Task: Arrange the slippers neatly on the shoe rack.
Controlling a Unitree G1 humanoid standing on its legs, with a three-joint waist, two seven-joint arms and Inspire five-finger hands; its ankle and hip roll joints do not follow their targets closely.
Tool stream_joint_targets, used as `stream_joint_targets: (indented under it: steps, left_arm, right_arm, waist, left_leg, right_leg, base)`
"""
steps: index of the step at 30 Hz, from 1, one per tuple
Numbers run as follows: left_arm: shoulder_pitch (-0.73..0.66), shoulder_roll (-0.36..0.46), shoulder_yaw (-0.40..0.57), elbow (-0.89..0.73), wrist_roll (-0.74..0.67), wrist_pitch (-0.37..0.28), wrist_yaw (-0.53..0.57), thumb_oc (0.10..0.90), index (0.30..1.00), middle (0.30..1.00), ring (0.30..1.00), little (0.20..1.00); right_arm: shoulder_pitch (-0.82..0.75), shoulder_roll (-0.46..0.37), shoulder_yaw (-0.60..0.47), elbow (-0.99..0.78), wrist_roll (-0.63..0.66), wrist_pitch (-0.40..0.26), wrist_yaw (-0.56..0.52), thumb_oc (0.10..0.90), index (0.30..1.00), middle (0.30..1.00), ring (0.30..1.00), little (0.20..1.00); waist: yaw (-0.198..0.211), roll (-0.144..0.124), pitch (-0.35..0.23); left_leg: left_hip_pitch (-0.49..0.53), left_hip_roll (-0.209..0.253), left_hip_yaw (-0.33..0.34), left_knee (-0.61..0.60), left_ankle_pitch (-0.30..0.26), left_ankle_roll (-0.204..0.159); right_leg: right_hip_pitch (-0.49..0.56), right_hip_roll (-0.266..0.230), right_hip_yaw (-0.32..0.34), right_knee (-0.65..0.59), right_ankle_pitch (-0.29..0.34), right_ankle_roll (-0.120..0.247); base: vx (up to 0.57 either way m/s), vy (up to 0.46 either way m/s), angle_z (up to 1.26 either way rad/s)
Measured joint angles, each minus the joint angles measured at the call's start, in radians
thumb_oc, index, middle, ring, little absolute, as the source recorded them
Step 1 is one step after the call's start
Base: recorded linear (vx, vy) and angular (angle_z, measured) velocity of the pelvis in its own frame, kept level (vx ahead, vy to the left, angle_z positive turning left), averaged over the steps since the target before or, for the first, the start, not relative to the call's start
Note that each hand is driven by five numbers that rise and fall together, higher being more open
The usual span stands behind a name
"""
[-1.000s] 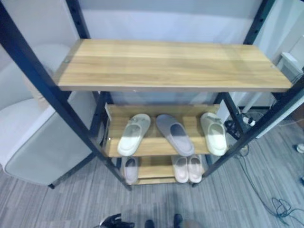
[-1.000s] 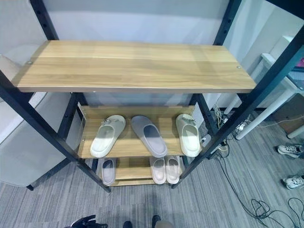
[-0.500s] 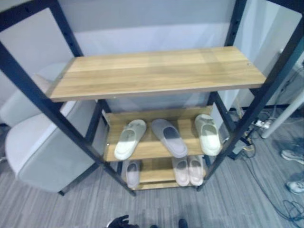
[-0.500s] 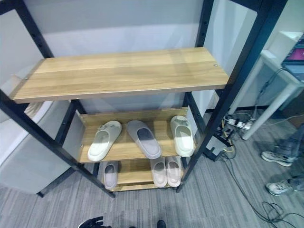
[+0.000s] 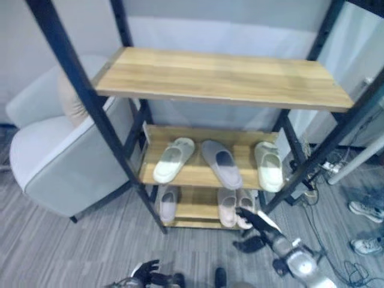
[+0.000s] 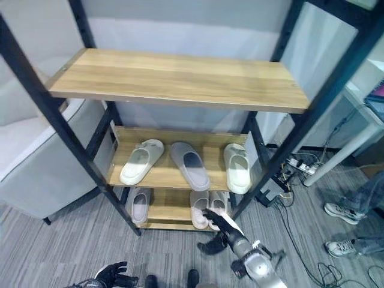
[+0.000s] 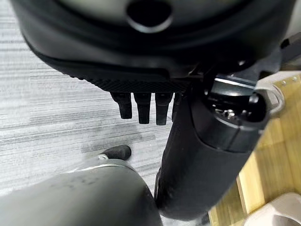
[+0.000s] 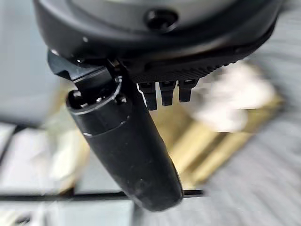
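Note:
The shoe rack (image 5: 223,77) has a black frame and wooden shelves. On its middle shelf lie a cream slipper (image 5: 173,159), a grey slipper (image 5: 221,163) and another cream slipper (image 5: 269,166), all toes toward the back. The bottom shelf holds one pale pink slipper (image 5: 167,203) at the left and a pair (image 5: 234,207) at the right. My right hand (image 5: 259,225) reaches up in front of that pair with straight fingers (image 8: 167,92), holding nothing. My left hand (image 5: 144,273) hangs beside my leg, fingers (image 7: 141,106) spread and empty.
A grey armchair (image 5: 54,150) stands close against the rack's left side. To the right are a white table leg (image 5: 357,162), cables (image 6: 294,165) on the grey floor, and a person's shoes (image 6: 339,211). The top shelf (image 6: 174,78) is bare.
The camera has shifted. My right hand has come up into view in front of the bottom shelf's right pair. The slippers lie as before and the left hand stays beside my leg.

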Motion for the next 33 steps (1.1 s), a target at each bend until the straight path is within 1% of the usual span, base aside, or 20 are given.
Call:
stream_joint_targets:
  steps: [1,2,3,4,5,6,7,9,11,12,14,15,17,20,21,23,24,26,30,33]
  left_arm:
    - [0.0,-0.009,0.0,0.002,0.003,-0.001,0.001,0.8,0.9,0.9,0.9,0.9]
    - [-0.001,-0.005,0.003,0.002,0.017,-0.002,0.001,0.8,0.9,0.9,0.9,0.9]
    - [0.003,-0.012,0.022,0.001,0.04,-0.001,0.001,0.8,0.9,0.9,0.9,0.9]
    - [0.006,-0.019,0.023,0.001,0.041,0.0,0.002,0.8,0.9,0.9,0.9,0.9]
    - [0.006,-0.019,0.023,0.001,0.041,0.0,0.002,0.8,0.9,0.9,0.9,0.9]
    - [0.009,-0.012,0.027,-0.001,0.045,-0.001,0.0,0.8,0.9,0.9,0.9,0.9]
    - [0.01,-0.001,0.031,-0.001,0.047,-0.002,0.001,0.8,0.9,0.9,0.9,0.9]
    - [0.013,0.0,0.041,-0.002,0.047,-0.003,0.001,0.8,0.9,0.9,0.9,0.9]
    - [0.014,0.002,0.045,-0.002,0.047,-0.003,0.001,0.8,0.9,0.9,0.9,0.9]
    - [0.014,0.003,0.074,0.0,0.048,-0.003,0.0,0.8,0.9,0.9,0.9,0.9]
    - [0.015,0.005,0.08,-0.001,0.047,-0.006,0.0,0.8,0.9,0.9,0.9,0.9]
    - [0.011,0.007,0.078,-0.008,0.047,-0.008,0.001,0.8,0.9,0.9,0.9,0.9]
    - [0.014,0.01,0.078,-0.02,0.046,-0.013,0.002,0.8,0.9,0.9,0.9,0.9]
    - [0.013,0.014,0.077,-0.023,0.047,-0.02,0.001,0.8,0.9,0.9,0.9,0.9]
    - [0.013,0.016,0.076,-0.027,0.046,-0.021,0.001,0.8,0.9,0.9,0.9,0.9]
    - [0.014,0.017,0.072,-0.039,0.05,-0.022,0.001,0.8,0.9,0.9,0.9,0.9]
    - [0.015,0.016,0.073,-0.041,0.048,-0.023,0.001,0.8,0.9,0.9,0.9,0.9]
    - [0.011,0.018,0.062,-0.06,0.049,-0.027,0.002,0.8,0.9,0.9,0.9,0.9]
    - [-0.001,0.018,0.06,-0.063,0.041,-0.031,0.006,0.8,0.9,0.9,0.9,0.9]
    - [-0.013,0.016,0.056,-0.063,0.034,-0.037,0.017,0.8,0.9,0.9,0.9,0.9]
  right_arm:
    - [-0.011,0.007,-0.006,-0.017,-0.004,-0.014,0.002,0.8,0.9,0.9,0.9,0.9]
    - [-0.02,0.006,-0.021,-0.057,-0.014,-0.016,0.007,0.8,0.9,0.9,0.9,0.9]
    - [-0.014,-0.017,-0.029,-0.11,-0.044,-0.018,0.008,0.8,0.9,0.9,0.9,0.9]
    - [-0.015,-0.04,-0.032,-0.124,-0.055,-0.032,0.009,0.8,0.9,0.9,0.9,0.9]
    - [-0.015,-0.04,-0.032,-0.124,-0.055,-0.032,0.009,0.8,0.9,0.9,0.9,0.9]
    - [-0.025,-0.072,-0.06,-0.117,-0.124,-0.033,0.002,0.8,0.9,0.9,0.9,0.9]
    - [-0.035,-0.072,-0.076,-0.109,-0.13,-0.028,-0.011,0.8,0.9,0.9,0.9,0.9]
    - [-0.059,-0.074,-0.105,-0.109,-0.149,-0.02,-0.038,0.8,0.9,0.9,0.9,0.9]
    - [-0.106,-0.077,-0.111,-0.111,-0.15,-0.014,-0.052,0.8,0.9,0.9,0.9,0.9]
    - [-0.168,-0.089,-0.12,-0.117,-0.15,-0.014,-0.082,0.8,0.9,0.9,0.9,0.9]
    - [-0.202,-0.093,-0.145,-0.118,-0.151,-0.017,-0.101,0.8,0.9,0.9,0.9,0.9]
    - [-0.226,-0.092,-0.171,-0.113,-0.16,-0.023,-0.145,0.8,0.9,0.9,0.9,0.9]
    - [-0.24,-0.092,-0.182,-0.104,-0.16,-0.027,-0.178,0.8,0.9,0.9,0.9,0.9]
    - [-0.261,-0.091,-0.181,-0.073,-0.16,-0.035,-0.205,0.8,0.9,0.9,0.9,0.9]
    - [-0.291,-0.094,-0.179,-0.015,-0.162,-0.035,-0.223,0.8,0.9,0.9,0.9,0.9]
    - [-0.324,-0.11,-0.183,0.054,-0.164,-0.022,-0.243,0.8,0.9,0.9,0.9,0.9]
    - [-0.326,-0.113,-0.184,0.069,-0.171,-0.018,-0.262,0.8,0.9,0.9,0.9,0.9]
    - [-0.364,-0.113,-0.184,0.13,-0.186,-0.022,-0.282,0.8,0.9,0.9,0.9,0.9]
    - [-0.413,-0.124,-0.181,0.175,-0.189,-0.011,-0.316,0.8,0.9,0.9,0.9,0.9]
    - [-0.422,-0.123,-0.179,0.176,-0.18,-0.015,-0.326,0.8,0.9,0.9,0.9,0.9]
  waist:
    - [0.002,0.017,0.006]
    - [0.004,0.012,0.001]
    - [0.009,0.018,0.002]
    - [0.004,0.018,0.002]
    - [0.004,0.018,0.002]
    - [0.018,0.006,-0.002]
    - [0.024,-0.002,0.001]
    - [0.029,-0.009,0.001]
    - [0.03,-0.013,0.001]
    - [0.044,-0.025,0.003]
    - [0.068,-0.035,0.002]
    - [0.082,-0.044,0.002]
    - [0.104,-0.053,0.0]
    - [0.107,-0.059,0.0]
    - [0.112,-0.061,0.001]
    - [0.115,-0.062,0.001]
    - [0.127,-0.061,0.001]
    - [0.132,-0.061,0.002]
    - [0.133,-0.056,0.011]
    - [0.134,-0.048,0.039]
  left_leg:
    - [0.007,-0.003,0.005,-0.014,0.004,0.011]
    - [0.009,-0.012,0.005,-0.02,0.002,0.014]
    - [0.023,-0.018,0.008,-0.037,0.006,0.022]
    - [0.037,-0.021,0.014,-0.045,0.019,0.03]
    - [0.037,-0.021,0.014,-0.045,0.019,0.03]
    - [0.048,-0.027,0.012,-0.049,0.011,0.033]
    - [0.049,-0.031,0.011,-0.053,0.01,0.035]
    - [0.051,-0.034,0.009,-0.062,0.009,0.037]
    - [0.055,-0.033,0.01,-0.066,0.005,0.039]
    - [0.057,-0.033,0.007,-0.071,0.005,0.038]
    - [0.052,-0.034,-0.002,-0.078,0.003,0.035]
    - [0.054,-0.033,-0.009,-0.087,0.005,0.034]
    - [0.05,-0.035,-0.012,-0.087,0.006,0.035]
    - [0.039,-0.036,-0.02,-0.087,0.006,0.035]
    - [0.031,-0.039,-0.028,-0.086,0.006,0.035]
    - [0.018,-0.042,-0.037,-0.087,0.007,0.035]
    - [0.012,-0.042,-0.039,-0.087,0.007,0.035]
    - [-0.01,-0.041,-0.039,-0.086,0.009,0.035]
    - [-0.052,-0.042,-0.045,-0.086,0.018,0.035]
    - [-0.053,-0.042,-0.047,-0.09,0.018,0.035]
  right_leg:
    - [0.001,-0.004,0.0,0.002,-0.002,0.002]
    - [0.003,-0.009,0.002,-0.002,-0.004,0.006]
    - [0.013,-0.015,0.003,-0.008,0.001,0.014]
    - [0.028,-0.018,0.004,-0.019,0.007,0.021]
    - [0.028,-0.018,0.004,-0.019,0.007,0.021]
    - [0.042,-0.023,0.003,-0.029,0.005,0.025]
    - [0.043,-0.024,0.001,-0.032,0.007,0.027]
    - [0.044,-0.026,-0.001,-0.038,0.007,0.028]
    - [0.05,-0.025,0.0,-0.043,0.008,0.029]
    - [0.059,-0.023,-0.003,-0.06,0.01,0.031]
    - [0.065,-0.024,-0.013,-0.068,0.01,0.031]
    - [0.062,-0.021,-0.017,-0.075,0.009,0.032]
    - [0.063,-0.021,-0.02,-0.083,0.009,0.032]
    - [0.06,-0.022,-0.028,-0.091,0.009,0.032]
    - [0.061,-0.024,-0.037,-0.102,0.013,0.034]
    - [0.058,-0.024,-0.045,-0.116,0.017,0.035]
    - [0.056,-0.024,-0.047,-0.12,0.018,0.036]
    - [0.033,-0.023,-0.047,-0.121,0.021,0.034]
    - [-0.006,-0.023,-0.055,-0.121,0.028,0.034]
    - [-0.007,-0.024,-0.055,-0.121,0.029,0.034]
  base:
    - [0.09,0.221,0.09]
    - [0.05,0.097,-0.01]
    - [0.08,0.193,-0.02]
    - [0.05,0.137,-0.02]
    - [0.08,0.217,0.01]
    - [0.02,0.083,0.02]
    - [0.05,0.159,0.02]
    - [0.04,0.09,0.0]
    - [0.03,0.06,-0.01]
    - [0.06,0.109,0.07]
    - [0.06,0.109,0.15]
    - [0.04,0.072,0.16]
    - [0.02,0.048,0.08]
    - [0.01,0.027,0.09]
    - [0.0,0.028,0.16]
    - [-0.02,0.027,0.15]
    - [-0.04,0.025,0.05]
    - [-0.06,0.018,0.0]
    - [-0.03,0.025,0.06]
    - [0.0,0.006,0.01]
